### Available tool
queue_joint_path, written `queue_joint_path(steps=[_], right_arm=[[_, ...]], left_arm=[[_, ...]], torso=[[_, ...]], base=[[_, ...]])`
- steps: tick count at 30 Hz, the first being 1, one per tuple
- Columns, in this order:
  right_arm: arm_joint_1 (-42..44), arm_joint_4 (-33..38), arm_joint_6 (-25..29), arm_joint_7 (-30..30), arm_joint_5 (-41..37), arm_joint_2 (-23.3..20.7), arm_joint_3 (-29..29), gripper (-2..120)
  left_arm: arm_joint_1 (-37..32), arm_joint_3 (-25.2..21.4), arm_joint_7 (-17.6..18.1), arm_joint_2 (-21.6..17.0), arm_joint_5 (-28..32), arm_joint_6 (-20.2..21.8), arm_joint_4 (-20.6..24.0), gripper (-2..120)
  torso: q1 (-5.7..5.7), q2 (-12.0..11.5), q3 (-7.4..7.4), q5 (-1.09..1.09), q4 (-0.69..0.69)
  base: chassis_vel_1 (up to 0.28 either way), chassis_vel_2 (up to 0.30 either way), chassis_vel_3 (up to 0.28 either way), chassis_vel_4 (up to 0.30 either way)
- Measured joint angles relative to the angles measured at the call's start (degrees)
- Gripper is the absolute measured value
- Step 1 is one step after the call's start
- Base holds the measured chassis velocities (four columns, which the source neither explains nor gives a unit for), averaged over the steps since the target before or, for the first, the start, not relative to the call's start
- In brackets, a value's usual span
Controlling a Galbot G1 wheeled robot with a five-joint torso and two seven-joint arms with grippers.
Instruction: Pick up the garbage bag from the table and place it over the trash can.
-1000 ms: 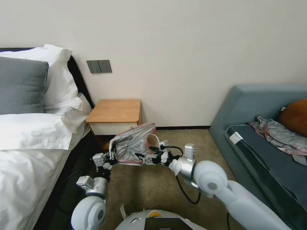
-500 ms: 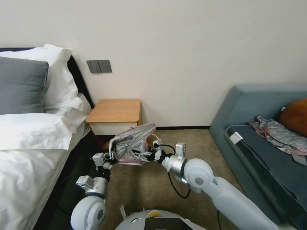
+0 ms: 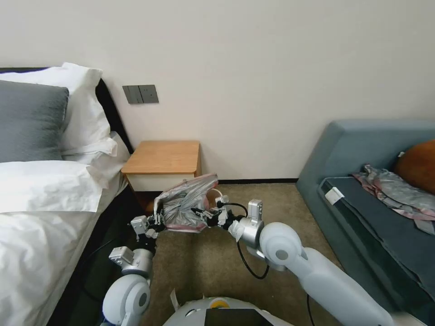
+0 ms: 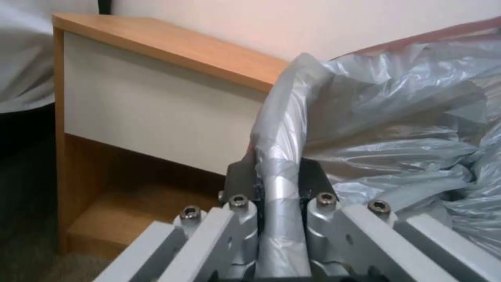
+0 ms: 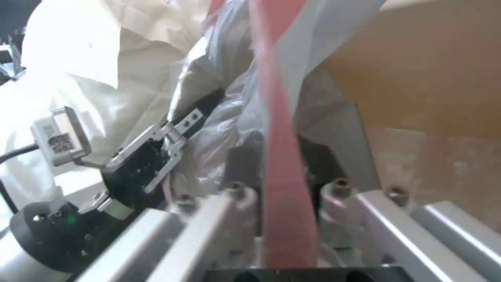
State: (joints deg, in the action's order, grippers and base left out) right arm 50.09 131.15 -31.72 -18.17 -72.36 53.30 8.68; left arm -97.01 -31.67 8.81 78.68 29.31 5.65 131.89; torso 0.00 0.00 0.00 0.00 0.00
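The crinkly grey-silver garbage bag (image 3: 186, 203) with its pink rim band hangs low over the carpet, in front of the wooden table (image 3: 163, 156). My left gripper (image 3: 157, 221) is shut on the bag's left edge; the left wrist view shows a grey fold (image 4: 278, 156) pinched in that gripper (image 4: 276, 174). My right gripper (image 3: 198, 212) is shut on the bag's right side, with the pink band (image 5: 282, 117) clamped in it (image 5: 282, 156). A sliver of the cream trash can (image 3: 221, 195) peeks out behind the bag's right edge. The table's white drawer front (image 4: 156, 105) lies just beyond the bag.
A bed with white pillows (image 3: 50, 185) runs along the left, close to my left arm. A blue sofa (image 3: 362, 149) carrying a crumpled grey plastic bag stands on the right. Open carpet (image 3: 213, 267) lies between them. Wall switches (image 3: 140, 94) sit above the table.
My right arm has swung left toward the left gripper, closing its gripper on the bag. The bag now hides more of the trash can. The left gripper has barely moved.
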Motion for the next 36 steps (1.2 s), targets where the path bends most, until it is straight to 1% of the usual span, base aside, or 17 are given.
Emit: queue_joint_path(steps=[2,3,8,13,15,19,22,27,36], right_arm=[[-0.03,0.52,0.00,-0.70,-1.05,-0.01,0.08,0],[-0.03,0.82,0.00,-1.13,-1.72,-0.03,0.09,0],[0.24,1.83,0.01,-1.80,-2.54,-0.02,0.17,0],[0.93,4.05,0.15,-3.88,-3.46,0.21,0.44,0],[2.49,5.95,0.17,-4.51,-3.82,-0.12,0.44,0],[4.20,7.01,0.18,-4.54,-3.77,-0.69,0.14,0],[7.41,8.31,0.17,-4.41,-3.46,-1.78,-1.27,0],[10.04,9.03,0.17,-3.99,-2.79,-2.13,-2.32,0],[15.90,10.67,0.54,-2.45,-1.41,-2.98,-7.09,0]], left_arm=[[0.17,-0.08,0.14,-0.02,0.29,0.10,-0.11,5],[0.24,-0.12,0.21,-0.06,0.46,0.16,-0.14,5],[0.39,-0.12,0.66,-0.11,1.03,0.72,-0.10,5],[0.72,-0.03,0.77,-0.11,1.25,0.94,-0.55,5],[0.96,0.03,0.93,-0.09,1.36,0.96,-1.04,5],[1.13,0.06,0.98,-0.09,1.65,0.98,-1.13,5],[1.33,0.02,1.18,-0.22,2.38,1.10,-1.19,5],[1.61,0.00,1.66,-0.19,3.26,1.42,-1.19,5],[1.65,-0.34,1.87,-0.20,3.65,1.57,-1.20,5]], torso=[[0.00,0.00,0.00,0.00,0.00],[0.00,0.00,0.00,0.00,0.00],[0.00,0.00,0.00,0.00,0.00],[0.00,0.00,0.00,0.00,0.01],[0.00,0.00,0.00,0.00,0.00],[0.00,0.00,0.00,0.00,0.00],[0.00,0.00,0.00,0.00,-0.01],[0.00,0.00,0.00,0.00,0.00],[0.00,0.00,0.00,0.00,0.00]], base=[[0.000,0.000,0.000,0.000],[0.000,0.000,0.000,0.000],[0.000,0.000,0.000,0.000],[0.000,0.000,0.000,0.000],[0.000,0.000,0.000,0.000],[0.000,0.000,0.000,0.000],[0.000,0.000,0.000,0.000],[0.000,0.000,0.000,0.000],[0.000,0.000,0.000,0.000]])
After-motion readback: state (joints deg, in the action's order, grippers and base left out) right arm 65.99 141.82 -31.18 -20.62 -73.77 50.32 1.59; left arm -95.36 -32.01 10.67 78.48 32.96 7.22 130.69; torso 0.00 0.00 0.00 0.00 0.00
